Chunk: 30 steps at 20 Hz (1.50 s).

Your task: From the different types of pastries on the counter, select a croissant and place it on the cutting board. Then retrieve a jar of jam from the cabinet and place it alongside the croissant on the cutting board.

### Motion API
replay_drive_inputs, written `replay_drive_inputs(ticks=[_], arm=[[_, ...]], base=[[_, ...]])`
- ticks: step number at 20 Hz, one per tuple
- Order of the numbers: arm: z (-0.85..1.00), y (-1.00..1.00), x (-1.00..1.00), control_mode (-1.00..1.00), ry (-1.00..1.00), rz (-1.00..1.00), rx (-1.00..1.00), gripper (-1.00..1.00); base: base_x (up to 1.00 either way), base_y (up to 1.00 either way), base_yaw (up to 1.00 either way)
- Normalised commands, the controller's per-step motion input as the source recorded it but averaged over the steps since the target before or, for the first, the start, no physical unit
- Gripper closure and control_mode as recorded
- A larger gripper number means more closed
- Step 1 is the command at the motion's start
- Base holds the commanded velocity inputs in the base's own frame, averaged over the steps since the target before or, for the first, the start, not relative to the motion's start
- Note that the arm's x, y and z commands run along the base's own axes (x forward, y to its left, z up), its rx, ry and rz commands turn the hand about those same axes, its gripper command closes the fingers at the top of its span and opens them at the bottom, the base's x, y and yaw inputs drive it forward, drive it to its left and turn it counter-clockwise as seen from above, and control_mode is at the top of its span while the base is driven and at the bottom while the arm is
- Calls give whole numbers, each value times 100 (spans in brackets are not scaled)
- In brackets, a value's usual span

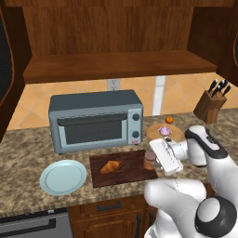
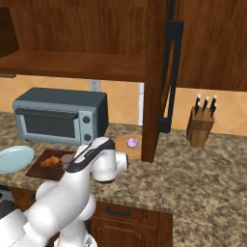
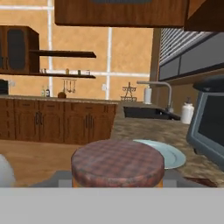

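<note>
A golden croissant (image 1: 110, 166) lies on the dark wooden cutting board (image 1: 132, 173), left of its middle. The jar of jam (image 1: 149, 159) stands upright over the board's right edge, and my gripper (image 1: 152, 160) is shut on it from the right. I cannot tell whether the jar rests on the board or hangs just above it. In the hand view the jar's red plaid lid (image 3: 117, 161) sits close at the bottom. From the right base view the croissant (image 2: 50, 161) and the board (image 2: 36, 170) lie left of my arm.
A grey toaster oven (image 1: 95, 121) stands right behind the board and a pale blue plate (image 1: 62, 176) lies to its left. A round wooden plate (image 1: 173, 133) with a pastry (image 1: 164, 130), an orange (image 1: 169, 119) and a knife block (image 1: 210, 104) are to the right. A cabinet door (image 2: 169, 72) hangs open.
</note>
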Motion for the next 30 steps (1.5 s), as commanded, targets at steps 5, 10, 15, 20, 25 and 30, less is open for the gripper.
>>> replay_drive_inputs(ticks=[5,10,15,20,25,30], arm=[[-45,60,0,-100,-34,-9,1,100],[-26,41,1,-100,-23,-15,0,100],[-32,15,15,-100,4,-15,5,100],[-3,27,1,-100,-1,-10,0,100],[-24,27,4,-100,1,-9,0,100],[-42,10,12,-100,4,-7,0,100]], base=[[0,0,0],[0,0,0],[0,0,0],[0,0,0],[0,0,0],[0,0,0]])
